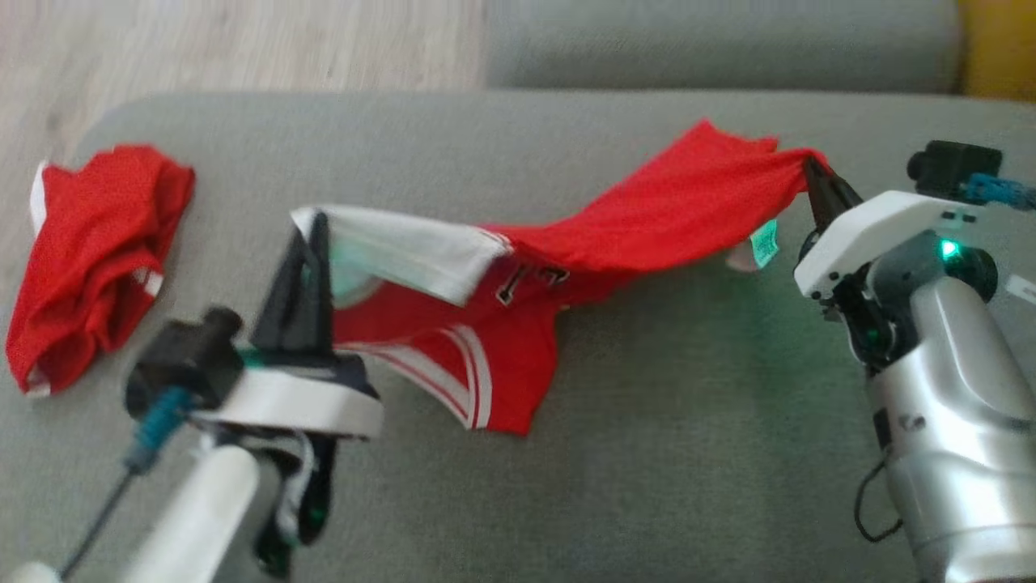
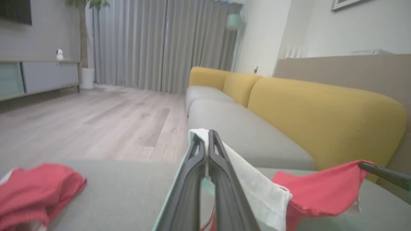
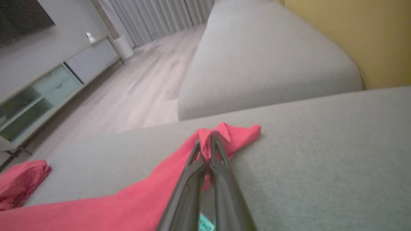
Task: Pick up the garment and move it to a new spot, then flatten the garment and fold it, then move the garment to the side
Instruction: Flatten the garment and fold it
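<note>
A: Garment (image 1: 615, 219) located: it is strung between the two grippers above the grey seat (image 1: 664, 421). The middle sags, and the striped lower part rests on the seat.

B: Grips?

A: The left gripper (image 1: 314, 220) is clamped on the white trim (image 1: 405, 247). The right gripper (image 1: 812, 168) is clamped on a red corner at the far right end. Only a thin pinch of cloth is seen between each pair of fingers.

B: Risks to be logged?

A: Slip comes first. If the arms are drawn apart too hard for flattening, the small pinch at the right may be pulled free. That end would then be dropped in a heap.

B: And at the left?

A: The trim is folded over at the fingers. Whether one layer or two is held cannot be told. If two are held, the garment cannot be opened flat.

B: Anything nearby?

A: A second red cloth (image 1: 89, 251) lies well apart, at the seat's left end. If the garment is carried that way, it may be laid over the cloth and the two tangled.

B: Drag?

A: The resting part may be bunched against the seat if the lift is kept too low. A twist along the span is suspected, and if it is not undone, creases would be folded in.
</note>
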{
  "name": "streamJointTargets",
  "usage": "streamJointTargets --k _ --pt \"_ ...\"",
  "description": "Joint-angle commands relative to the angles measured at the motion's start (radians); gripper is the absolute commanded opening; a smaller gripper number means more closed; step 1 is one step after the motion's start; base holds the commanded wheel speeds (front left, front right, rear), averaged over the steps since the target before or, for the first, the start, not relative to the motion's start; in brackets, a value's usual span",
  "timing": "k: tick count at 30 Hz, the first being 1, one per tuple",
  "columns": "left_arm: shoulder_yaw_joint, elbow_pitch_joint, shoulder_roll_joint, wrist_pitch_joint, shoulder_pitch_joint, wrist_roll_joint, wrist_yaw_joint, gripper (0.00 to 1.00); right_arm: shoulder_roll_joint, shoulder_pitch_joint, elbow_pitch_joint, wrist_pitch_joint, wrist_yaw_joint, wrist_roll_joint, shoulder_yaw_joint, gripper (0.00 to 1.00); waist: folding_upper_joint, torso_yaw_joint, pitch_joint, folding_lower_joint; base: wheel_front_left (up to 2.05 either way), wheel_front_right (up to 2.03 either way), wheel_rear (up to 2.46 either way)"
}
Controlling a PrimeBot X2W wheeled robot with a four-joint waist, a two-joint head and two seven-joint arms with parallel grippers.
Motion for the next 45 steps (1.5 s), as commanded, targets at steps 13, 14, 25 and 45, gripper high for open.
streamJointTargets --k 13,14,25,45 --pt "0.117 -0.352 0.239 0.233 -0.343 0.099 -0.043 0.0 -0.069 0.159 -0.758 0.162 0.007 0.078 -0.072 0.0 -0.0001 -0.145 -0.172 0.0001 0.0 0.0 0.0" --pt "0.119 -0.369 0.249 0.252 -0.368 0.103 -0.049 0.0 -0.067 0.171 -0.819 0.185 0.007 0.066 -0.091 0.0 -0.0001 -0.15 -0.174 0.0001 0.0 0.0 0.0" --pt "0.09 -0.325 0.274 0.344 -0.573 0.09 -0.138 0.0 -0.002 0.244 -1.157 0.41 0.007 0.011 -0.179 0.0 -0.0001 -0.175 -0.096 0.0001 0.0 0.0 0.0" --pt "0.003 0.433 0.206 0.027 -1.217 0.327 -0.301 0.0 0.042 -0.474 -0.425 0.138 0.007 -0.291 -0.059 0.0 -0.0001 -0.222 0.24 0.0001 0.0 0.0 0.0"
